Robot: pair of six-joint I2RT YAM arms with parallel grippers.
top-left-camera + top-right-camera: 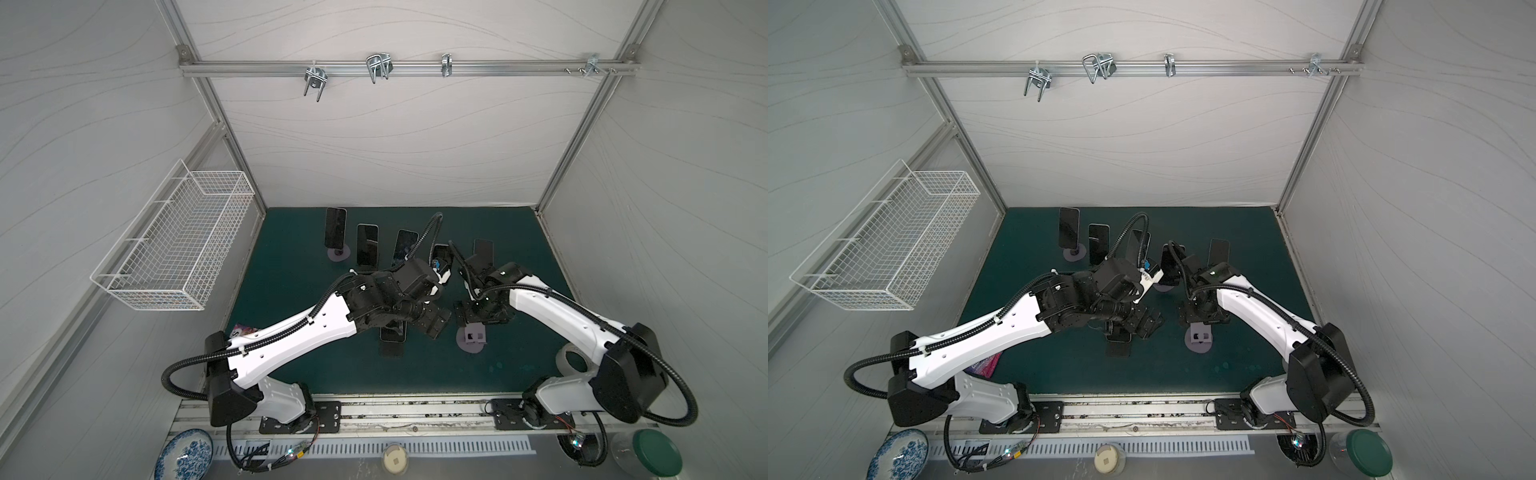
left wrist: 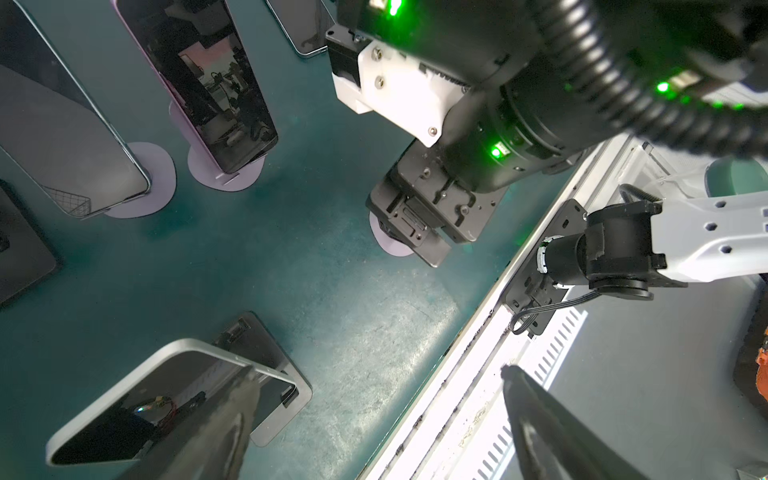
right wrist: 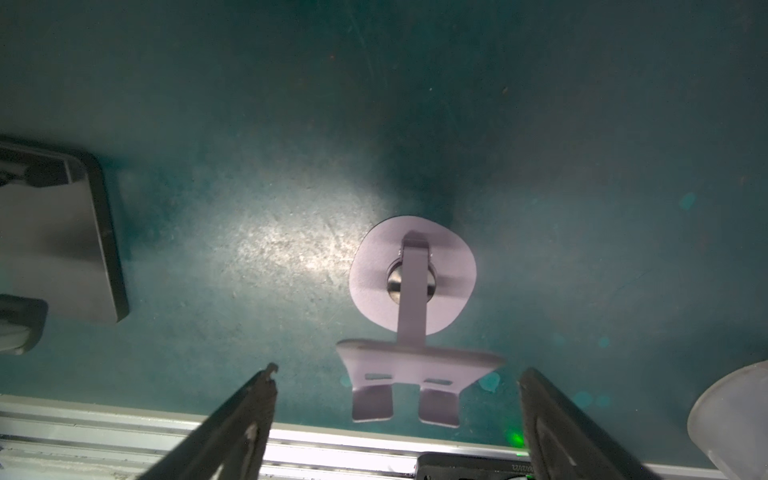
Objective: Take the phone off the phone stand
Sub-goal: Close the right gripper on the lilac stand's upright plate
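The left hand (image 2: 376,370) hangs wide open and grips nothing. One finger (image 2: 232,407) lies over the silver-rimmed phone (image 2: 124,407), which leans in its black stand (image 2: 262,336) toward the desk's (image 2: 332,291) front edge, midway along it. Further right, the right hand (image 3: 397,370) spreads wide, empty, around a bare purple stand (image 3: 374,291).

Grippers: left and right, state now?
Left gripper: open, holding nothing, close to the phone.
Right gripper: open, empty, at a bare phone stand.
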